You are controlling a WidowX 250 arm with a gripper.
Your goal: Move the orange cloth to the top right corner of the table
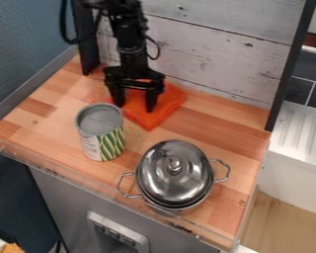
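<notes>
So the claw (135, 106) is right over the orange cloth (169, 101), fingers spread apart, probably because it needs room to pinch some fabric. Cloth's lying on the surface (220, 136) beneath and around the tips. The can (101, 132) is close beside the claw, the lidded pot (176, 173) farther off camera-side, so imo they're just obstacles to dodge.

We cannot see the part of the orange cloth (147, 120) behind the hand (135, 106), nor the pot's (176, 210) interior beneath its lid (164, 170). The arm (128, 32) is cropped above; we find the can's (102, 141) print illegible.
</notes>
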